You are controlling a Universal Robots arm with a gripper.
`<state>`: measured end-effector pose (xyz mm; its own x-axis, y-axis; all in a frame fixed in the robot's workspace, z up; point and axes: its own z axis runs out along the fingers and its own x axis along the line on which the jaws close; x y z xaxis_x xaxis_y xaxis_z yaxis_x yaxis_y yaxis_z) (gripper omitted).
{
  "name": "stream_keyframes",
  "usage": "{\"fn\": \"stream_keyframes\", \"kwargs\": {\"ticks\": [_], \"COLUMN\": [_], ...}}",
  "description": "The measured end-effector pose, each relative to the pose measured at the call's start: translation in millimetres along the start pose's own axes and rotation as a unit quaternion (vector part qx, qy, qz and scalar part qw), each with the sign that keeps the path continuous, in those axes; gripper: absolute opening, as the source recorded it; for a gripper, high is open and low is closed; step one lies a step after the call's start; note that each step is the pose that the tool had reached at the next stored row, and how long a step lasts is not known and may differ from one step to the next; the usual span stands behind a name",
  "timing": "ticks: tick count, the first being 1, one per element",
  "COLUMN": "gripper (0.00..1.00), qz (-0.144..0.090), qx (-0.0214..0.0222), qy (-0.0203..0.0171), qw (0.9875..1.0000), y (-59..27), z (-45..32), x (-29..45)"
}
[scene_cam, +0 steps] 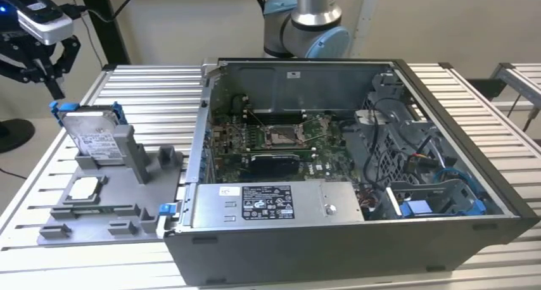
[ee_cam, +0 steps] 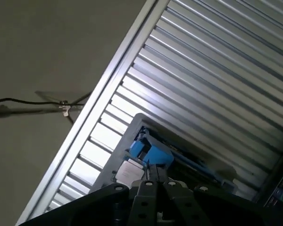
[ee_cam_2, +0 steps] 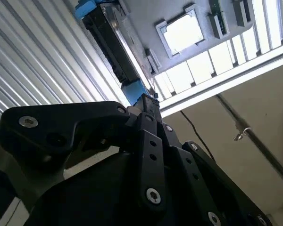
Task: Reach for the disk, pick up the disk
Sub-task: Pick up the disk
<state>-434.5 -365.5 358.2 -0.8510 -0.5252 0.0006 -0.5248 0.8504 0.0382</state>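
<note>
Hovering just above the disk, which is standing on edge in the grey fixture, your gripper is showing closed, empty fingers; be opening them, centring across its thin top edge.

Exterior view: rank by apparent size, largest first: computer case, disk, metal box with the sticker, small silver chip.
1. computer case
2. metal box with the sticker
3. disk, its lower part hidden by its holder
4. small silver chip
No close calls.
</note>
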Motion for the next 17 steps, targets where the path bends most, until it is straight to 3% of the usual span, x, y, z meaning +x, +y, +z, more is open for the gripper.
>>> {"fn": "stream_keyframes", "kwargs": {"ticks": [4,8,13,17], "gripper": [0.0,0.0,0.0,0.0], "qz": [-0.036,-0.072,-0.118,-0.154], "qx": [0.0,0.0,0.0001,0.0001], "qy": [0.0014,0.0027,0.0045,0.0059], "qw": [0.9993,0.9974,0.993,0.988], "y": [0.0,0.0,0.0,0.0], "z": [0.0,0.0,0.0,0.0], "x": [0.0,0.0,0.0,0.0]}}
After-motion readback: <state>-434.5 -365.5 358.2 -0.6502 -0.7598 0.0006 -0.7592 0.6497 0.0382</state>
